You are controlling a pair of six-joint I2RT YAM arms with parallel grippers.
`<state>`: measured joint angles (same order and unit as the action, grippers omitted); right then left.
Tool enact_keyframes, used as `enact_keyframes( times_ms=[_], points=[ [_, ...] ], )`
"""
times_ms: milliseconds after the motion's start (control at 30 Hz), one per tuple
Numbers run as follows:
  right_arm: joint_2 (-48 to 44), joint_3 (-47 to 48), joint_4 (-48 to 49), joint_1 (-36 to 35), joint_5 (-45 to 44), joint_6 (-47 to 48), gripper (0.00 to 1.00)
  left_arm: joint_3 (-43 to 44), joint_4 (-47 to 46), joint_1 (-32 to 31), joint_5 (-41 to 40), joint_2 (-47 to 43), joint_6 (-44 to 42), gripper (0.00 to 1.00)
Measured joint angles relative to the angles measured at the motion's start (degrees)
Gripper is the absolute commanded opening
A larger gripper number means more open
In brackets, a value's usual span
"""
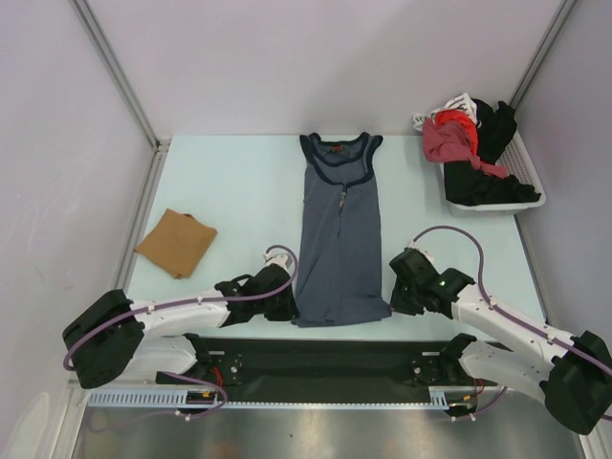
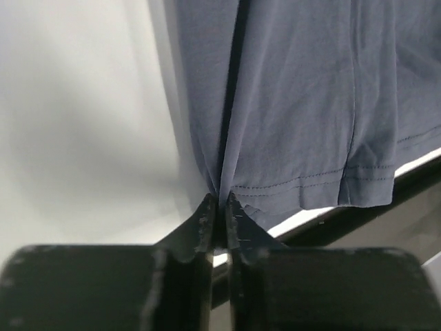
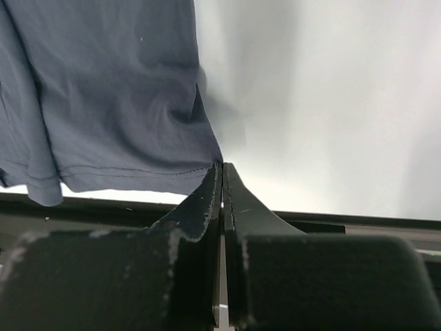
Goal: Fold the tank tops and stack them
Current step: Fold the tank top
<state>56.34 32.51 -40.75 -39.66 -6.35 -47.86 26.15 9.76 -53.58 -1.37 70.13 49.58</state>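
**Both hem corners pinched on the blue top**

The jaws of the left gripper (image 2: 219, 207) are seen pressed together on the near-left hem corner of the slate-blue tank top (image 1: 337, 239), with the cloth gathered into a pleat that runs into the tips. The jaws of the right gripper (image 3: 220, 169) are likewise together at the near-right hem corner; a thin edge of cloth appears to be caught there, though only a sliver of it is shown.

The top is laid flat and lengthwise in the middle of the table (image 1: 239, 182), neck at the far end, hem at the near edge between the two arms. The tan-brown tank top (image 1: 176, 242) is already folded and lies well apart on the left. A basket (image 1: 531, 191) of other clothes sits at the far right.

The cloth is judged light, thin and limp: it will sag and crease between holds. The hem's stitched corners, where it is thickest, are judged the best places to be gripped, and both should be lifted evenly.
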Motion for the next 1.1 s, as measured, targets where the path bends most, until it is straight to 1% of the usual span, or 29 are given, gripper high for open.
enact_keyframes(
  times_ms=[33,67,133,233,300,400,433,533,667,700,733,833,1000,1100],
  points=[
    [-0.26,0.00,-0.37,-0.09,0.11,-0.15,0.00,-0.15,0.39,-0.59,0.04,-0.48,0.07,0.31],
    [-0.63,0.00,-0.72,-0.15,0.15,-0.20,0.00,-0.26,0.63,-1.03,0.09,-0.72,-0.07,0.43],
    [-1.31,0.00,-1.16,-0.26,0.20,-0.24,0.00,-0.48,0.26,-1.73,0.55,-1.09,0.63,0.61],
    [-1.70,0.00,-1.36,-0.42,0.63,-0.39,0.00,-0.59,-1.09,-2.16,1.03,-1.73,1.79,0.67],
    [-1.70,0.00,-1.40,-0.63,0.90,-0.48,0.00,-0.85,-1.68,-2.19,1.18,-2.01,2.05,0.67],
    [-1.70,-0.09,-1.25,-1.53,1.53,-0.90,0.00,-2.32,-2.69,-2.16,1.84,-3.48,2.73,0.62],
    [-1.70,-0.28,-0.98,-1.86,1.73,-1.14,0.00,-3.13,-3.26,-2.16,2.05,-4.11,2.99,0.59],
    [-1.70,-1.18,-0.66,-2.27,1.95,-1.64,0.00,-5.09,-4.76,-2.25,3.13,-5.44,4.02,0.54],
    [-1.36,-1.75,-0.44,-2.36,2.29,-1.70,0.00,-5.68,-6.34,-2.56,4.35,-4.96,4.57,0.54],
    [-1.27,-1.75,-0.28,-2.36,2.29,-1.70,0.00,-5.68,-6.82,-2.58,4.61,-4.63,4.61,0.49],
    [-1.14,-1.75,-0.07,-2.38,2.32,-1.68,0.00,-5.68,-7.54,-2.62,4.74,-4.04,4.81,0.31],
    [-0.94,-1.75,0.17,-2.40,2.29,-1.70,0.00,-5.35,-8.17,-2.73,4.85,-1.07,5.09,0.01],
    [-1.07,-1.49,-0.22,-2.49,2.25,-1.66,0.00,-2.23,-4.22,-3.48,4.13,0.50,3.91,0.00],
    [-1.01,-0.09,-1.07,-2.49,1.64,-1.46,0.00,0.52,1.84,-3.37,2.47,0.50,2.03,0.00]
  ],
)
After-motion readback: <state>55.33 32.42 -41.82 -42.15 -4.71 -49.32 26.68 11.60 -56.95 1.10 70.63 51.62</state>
